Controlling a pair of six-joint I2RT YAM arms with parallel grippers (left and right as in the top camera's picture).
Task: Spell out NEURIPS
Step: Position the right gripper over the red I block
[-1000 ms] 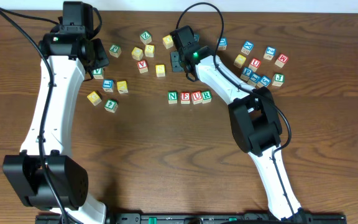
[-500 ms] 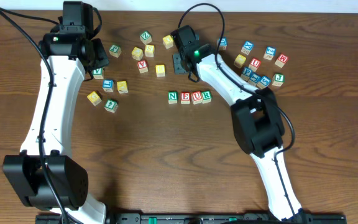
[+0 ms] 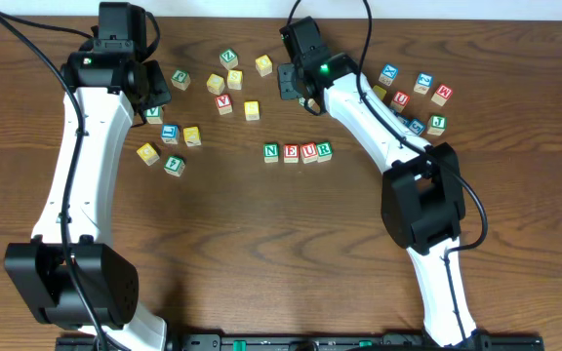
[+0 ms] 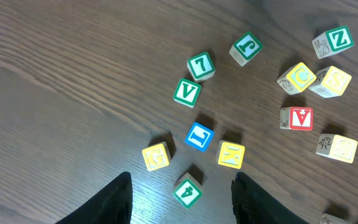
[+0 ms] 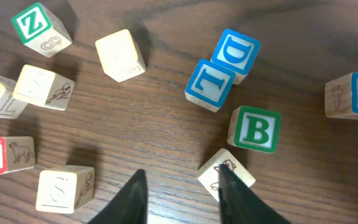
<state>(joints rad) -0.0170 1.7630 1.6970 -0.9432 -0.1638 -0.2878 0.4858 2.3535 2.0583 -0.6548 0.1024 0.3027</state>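
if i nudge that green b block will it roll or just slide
Probably slides: the green B block is a flat-faced cube sitting square on the table. It looks like painted wood, so likely light and stiff to pinch. A push may bump the pale block nearby.

Dark wood-grain table [image 3: 222, 244], evenly lit

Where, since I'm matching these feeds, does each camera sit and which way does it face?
Overhead: fixed above the brown wooden table, looking straight down; the white-and-black left arm and right arm, scattered lettered wooden cubes and the N-E-U-R row show.
Left wrist: on the left arm, looking down at cubes; black fingertips of the left gripper frame the bottom edge.
Right wrist: on the right arm, looking down; fingertips of the right gripper show at the bottom.
Shared: both wrist views show the green Z wooden cube and the red A wooden cube.
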